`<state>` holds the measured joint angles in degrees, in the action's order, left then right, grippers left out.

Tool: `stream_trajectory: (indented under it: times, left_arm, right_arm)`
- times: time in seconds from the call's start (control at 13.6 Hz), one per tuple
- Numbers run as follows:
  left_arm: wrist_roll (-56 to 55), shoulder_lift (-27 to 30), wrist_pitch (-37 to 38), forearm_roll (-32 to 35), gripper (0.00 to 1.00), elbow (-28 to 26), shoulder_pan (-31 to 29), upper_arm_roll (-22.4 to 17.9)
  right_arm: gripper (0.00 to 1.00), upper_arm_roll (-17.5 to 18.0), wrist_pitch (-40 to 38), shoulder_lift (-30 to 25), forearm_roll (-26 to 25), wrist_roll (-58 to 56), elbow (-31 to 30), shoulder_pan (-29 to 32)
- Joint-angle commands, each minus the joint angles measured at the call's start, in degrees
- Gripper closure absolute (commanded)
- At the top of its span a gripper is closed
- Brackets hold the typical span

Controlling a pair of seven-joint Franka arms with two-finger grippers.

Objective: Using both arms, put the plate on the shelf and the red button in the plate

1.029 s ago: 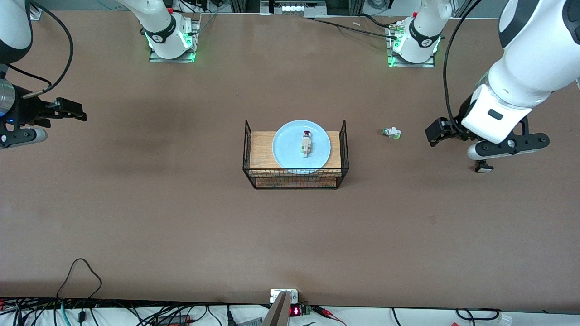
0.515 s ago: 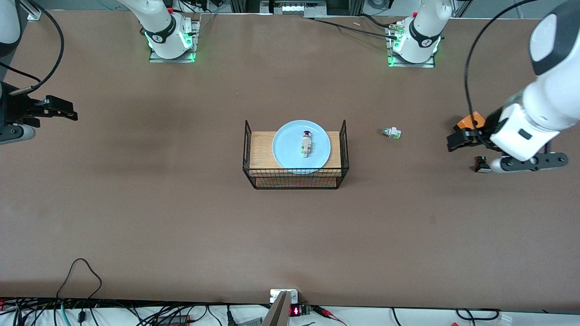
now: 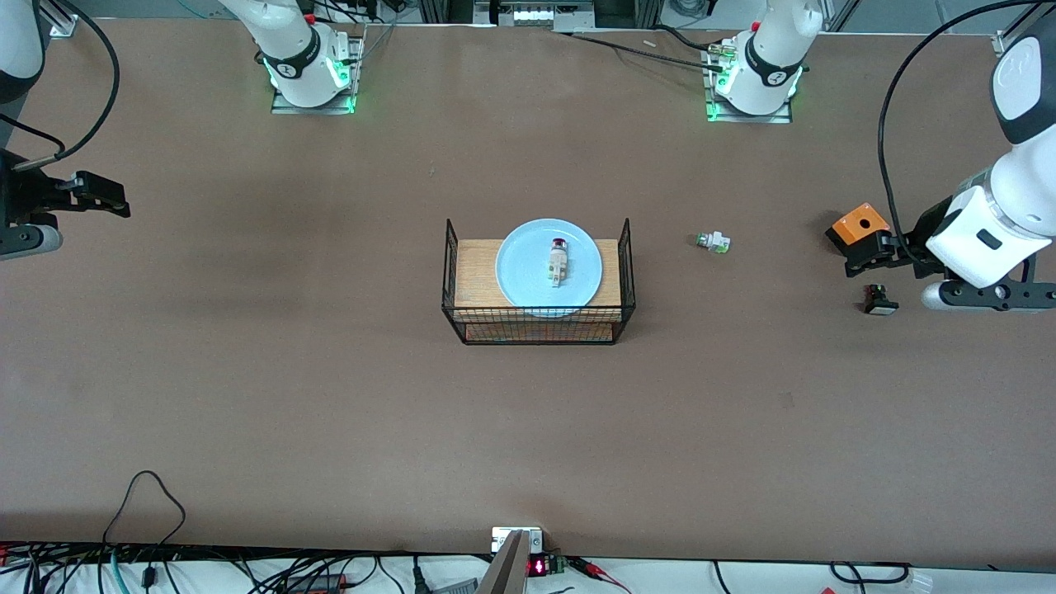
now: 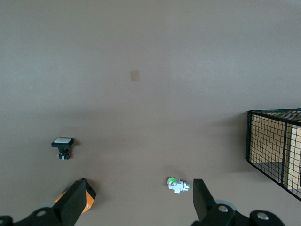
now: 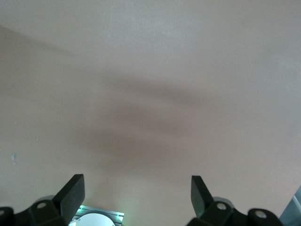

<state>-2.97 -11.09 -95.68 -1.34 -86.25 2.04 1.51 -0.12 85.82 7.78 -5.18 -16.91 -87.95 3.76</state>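
Plate on wooden shelf in wire rack, tabletop centre; red button lying on plate, cap toward 12 o'clock; left pincer released, empty over orange box; right pincer released, empty at right arm's end; risk: rack bumped, button rolls off plate.

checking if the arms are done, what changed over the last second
Both arms pulled outward, empty: the left gripper drew toward its end of the table, uncovering an orange box; the right gripper slid toward its end. Both are open. The plate with the red button, the wire rack, the green-capped button and the black-and-white button stayed put.
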Motion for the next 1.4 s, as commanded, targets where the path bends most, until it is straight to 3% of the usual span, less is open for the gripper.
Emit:
stream_trajectory:
  times: [0.0,0.29,1.32]
  left_arm:
    - [1.57,2.22,-1.44,-0.51,0.0,-2.96,0.07,-0.89]
    - [1.65,3.97,-0.91,-0.68,0.0,-3.92,-3.8,-0.37]
    - [3.58,5.38,1.1,-0.25,0.0,-2.17,-5.12,-0.28]
  right_arm:
    - [0.0,0.64,-1.7,-0.4,-0.36,0.12,-0.29,0.99]
    - [0.0,0.64,-3.12,-0.49,-0.27,1.09,-0.29,0.99]
    - [0.0,0.82,-2.59,-0.05,-0.19,1.09,0.24,0.72]
